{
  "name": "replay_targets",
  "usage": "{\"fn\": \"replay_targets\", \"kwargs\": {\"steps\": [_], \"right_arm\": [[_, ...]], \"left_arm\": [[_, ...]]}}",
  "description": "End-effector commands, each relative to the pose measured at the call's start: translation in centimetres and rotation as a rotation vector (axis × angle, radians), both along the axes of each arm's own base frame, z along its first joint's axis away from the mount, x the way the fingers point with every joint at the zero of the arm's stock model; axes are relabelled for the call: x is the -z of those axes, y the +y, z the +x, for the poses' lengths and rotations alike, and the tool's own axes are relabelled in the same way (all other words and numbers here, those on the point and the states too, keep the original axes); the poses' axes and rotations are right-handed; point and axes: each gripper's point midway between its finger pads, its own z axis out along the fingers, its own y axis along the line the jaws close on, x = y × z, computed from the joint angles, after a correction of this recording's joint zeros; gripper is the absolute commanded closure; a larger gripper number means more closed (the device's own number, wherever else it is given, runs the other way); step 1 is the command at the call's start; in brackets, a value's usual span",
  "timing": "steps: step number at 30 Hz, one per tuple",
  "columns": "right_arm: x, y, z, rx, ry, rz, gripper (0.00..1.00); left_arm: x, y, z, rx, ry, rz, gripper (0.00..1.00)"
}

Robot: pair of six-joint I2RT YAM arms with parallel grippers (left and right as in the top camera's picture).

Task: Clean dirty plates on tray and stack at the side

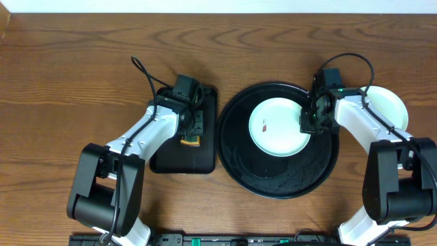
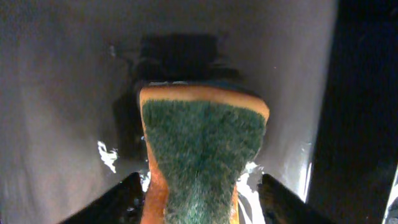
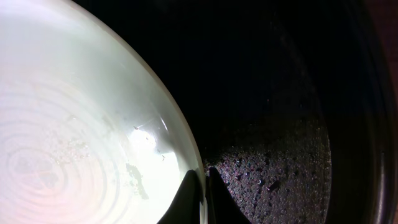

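Note:
A pale mint-white plate point(image 1: 276, 126) with a small red-brown smear lies in the round black tray point(image 1: 273, 181). My right gripper point(image 1: 308, 123) is shut on the plate's right rim; the right wrist view shows its fingers point(image 3: 204, 180) pinching the rim of the plate point(image 3: 74, 124) over the wet tray floor point(image 3: 280, 124). My left gripper point(image 1: 191, 133) is open, its fingers either side of a green and orange sponge point(image 2: 202, 149) with gaps. Another pale plate point(image 1: 390, 106) sits on the table right of the tray, partly hidden by the right arm.
The sponge point(image 1: 190, 141) rests in a smaller rectangular black tray point(image 1: 171, 160) left of the round tray; its wet floor point(image 2: 62, 93) shows in the left wrist view. Both arms' bases stand at the table's front edge.

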Motion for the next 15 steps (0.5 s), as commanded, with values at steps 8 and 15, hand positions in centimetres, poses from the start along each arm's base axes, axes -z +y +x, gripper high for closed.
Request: {"fn": "replay_targets", "kwargs": {"steps": [8, 15], "right_arm": [[0.0, -0.2, 0.2, -0.003, -0.012, -0.031, 0.99], [0.0, -0.2, 0.2, -0.003, -0.013, -0.031, 0.99]], "left_arm": [[1.4, -0.1, 0.6, -0.003, -0.006, 0.002, 0.37], [1.8, -0.1, 0.7, -0.003, 0.0, 0.004, 0.92]]}}
